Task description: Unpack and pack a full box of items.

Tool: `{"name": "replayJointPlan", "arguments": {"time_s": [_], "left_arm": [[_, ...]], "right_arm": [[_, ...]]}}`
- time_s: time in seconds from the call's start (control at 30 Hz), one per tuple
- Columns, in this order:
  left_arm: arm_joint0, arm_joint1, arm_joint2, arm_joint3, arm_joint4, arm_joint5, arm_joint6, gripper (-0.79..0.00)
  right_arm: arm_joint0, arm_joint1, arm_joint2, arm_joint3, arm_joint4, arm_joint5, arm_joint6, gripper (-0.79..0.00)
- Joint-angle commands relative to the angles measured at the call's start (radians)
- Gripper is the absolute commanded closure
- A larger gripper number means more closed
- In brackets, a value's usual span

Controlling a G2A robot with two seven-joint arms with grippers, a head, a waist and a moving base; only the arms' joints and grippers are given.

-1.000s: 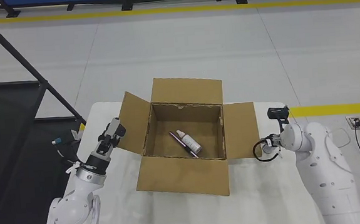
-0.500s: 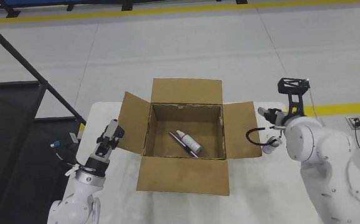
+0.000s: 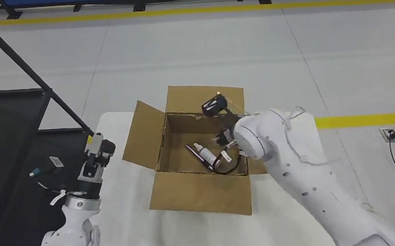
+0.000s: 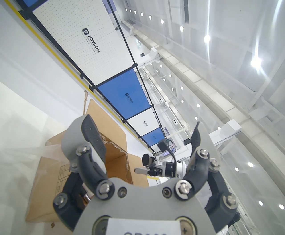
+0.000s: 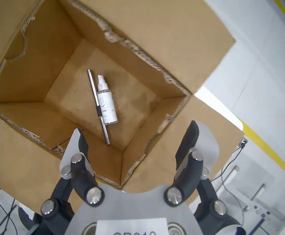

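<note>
Right gripper (image 5: 137,131), fingers spread and empty, poised over the open box (image 3: 199,192). Within the last 1 s its arm swung in from the right edge of the tabletop (image 3: 128,217), so the reach into the box appears to be starting. Left gripper (image 4: 142,124), likewise spread and empty, has drawn back toward the left edge, away from the left flap. 2 items lie on the box floor: a spray bottle (image 5: 106,104) and a pen (image 5: 105,131), touching side by side, near the middle and apart from all 4 walls. The splayed flaps leave the opening free for a straight descent; torn rims and the pen against the bottle are the likely snags
</note>
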State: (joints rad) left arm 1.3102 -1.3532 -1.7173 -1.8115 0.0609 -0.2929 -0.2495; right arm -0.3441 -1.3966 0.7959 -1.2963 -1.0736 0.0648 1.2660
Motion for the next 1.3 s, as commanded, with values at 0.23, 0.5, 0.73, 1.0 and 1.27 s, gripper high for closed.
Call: {"name": "replayJointPlan", "arguments": {"time_s": [0.23,0.5,0.73,1.0,1.27], "left_arm": [[0.000,0.000,0.000,0.000,0.000,0.000,-0.001,-0.785],[0.000,0.000,0.000,0.000,0.000,0.000,-0.001,-0.785],[0.000,0.000,0.000,0.000,0.000,0.000,-0.001,-0.785],[0.000,0.000,0.000,0.000,0.000,0.000,-0.001,-0.785],[0.000,0.000,0.000,0.000,0.000,0.000,-0.001,-0.785]], "right_arm": [[0.123,-0.136,-0.213,0.336,0.163,-0.080,-0.108,-0.785],[0.168,-0.243,-0.291,0.623,0.228,-0.075,-0.234,-0.754],[0.193,-0.318,-0.309,0.836,0.264,-0.068,-0.350,-0.683],[0.213,-0.372,-0.309,0.978,0.266,-0.032,-0.452,-0.508],[0.221,-0.402,-0.300,1.052,0.281,-0.083,-0.454,-0.545]]}}
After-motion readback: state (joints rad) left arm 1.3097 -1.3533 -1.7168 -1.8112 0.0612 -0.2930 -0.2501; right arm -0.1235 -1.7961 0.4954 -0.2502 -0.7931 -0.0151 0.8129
